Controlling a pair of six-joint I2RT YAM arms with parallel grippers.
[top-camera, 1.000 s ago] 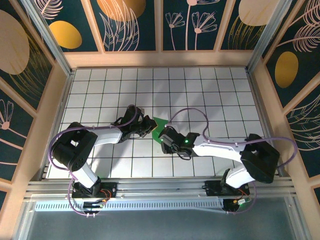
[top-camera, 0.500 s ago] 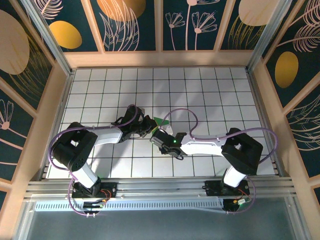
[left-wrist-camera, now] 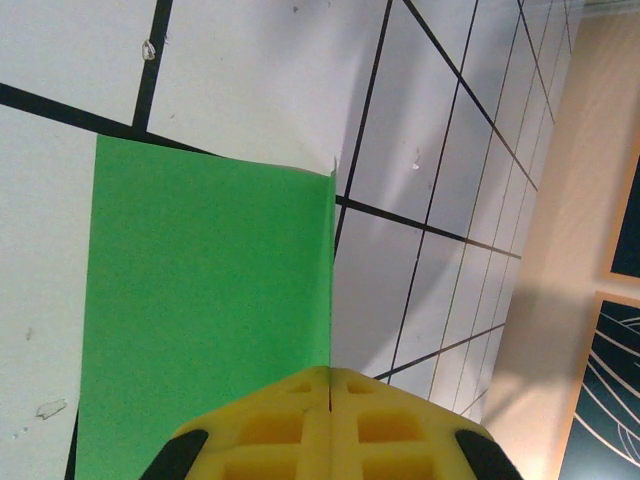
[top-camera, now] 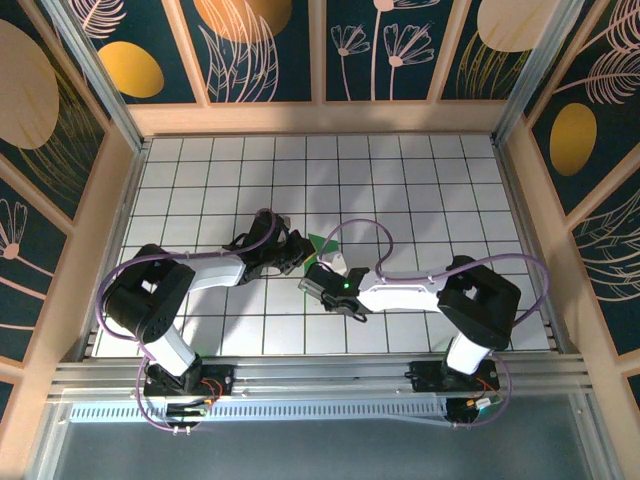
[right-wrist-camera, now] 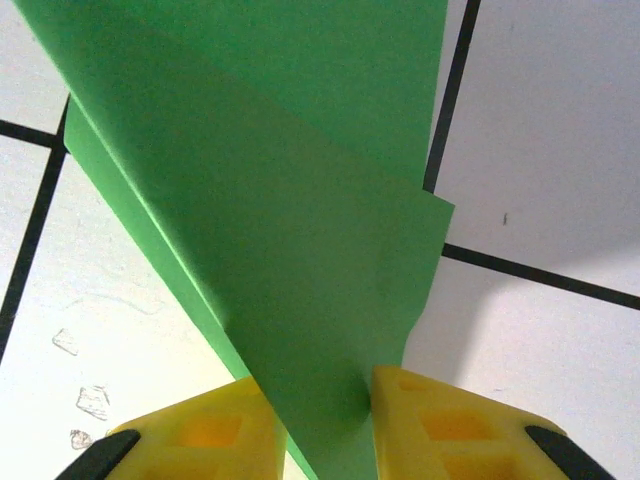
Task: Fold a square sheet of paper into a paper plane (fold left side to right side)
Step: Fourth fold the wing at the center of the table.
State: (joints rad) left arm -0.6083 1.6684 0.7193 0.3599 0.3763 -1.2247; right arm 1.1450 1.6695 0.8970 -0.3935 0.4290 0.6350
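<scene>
Mid-fold, I'd say. The square sheet of paper (top-camera: pixel 322 245) lies mid-bench (top-camera: pixel 400 180) between the two arms, mostly covered by them from above, with a pointed green tip poking out. The right wrist view has stacked layers and a diagonal crease, so some folds are in. Finished dart not confirmed; wing folds likely left. Left gripper (left-wrist-camera: pixel 330 380): jaws fully together, tips at the edge of a flat green panel; pinching or just pressing, can't tell. Right gripper (right-wrist-camera: pixel 322 405): jaws a narrow gap apart, straddling a raised layered flap, firm clamp not evident.
</scene>
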